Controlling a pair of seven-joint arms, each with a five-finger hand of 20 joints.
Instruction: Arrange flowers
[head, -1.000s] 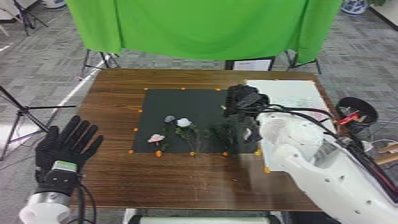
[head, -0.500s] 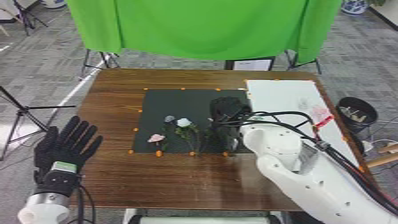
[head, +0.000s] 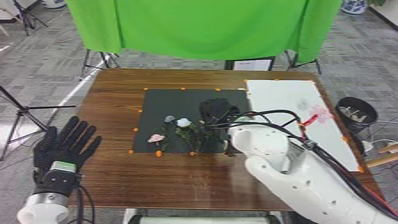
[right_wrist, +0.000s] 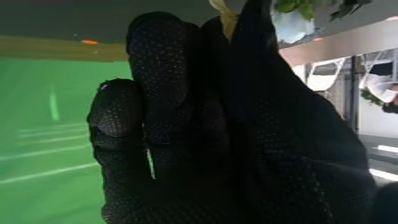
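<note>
Head view: see left hand (head: 62, 152), spread wide, at eight o'clock; right hand (head: 218, 110) near centre, can't tell whether wide or gripping; white flower (head: 184, 122) at eight o'clock from it, on dark mat (head: 182, 102).

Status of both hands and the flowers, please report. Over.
Left hand open. Right hand over dark mat. White flower, pink flower on mat. Right arm hides mat's near right corner.

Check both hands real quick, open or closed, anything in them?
Left hand: open, fingers straight, holding nothing.
Right hand: over the dark mat; I can't tell whether it's open or closed, or holding anything.
</note>
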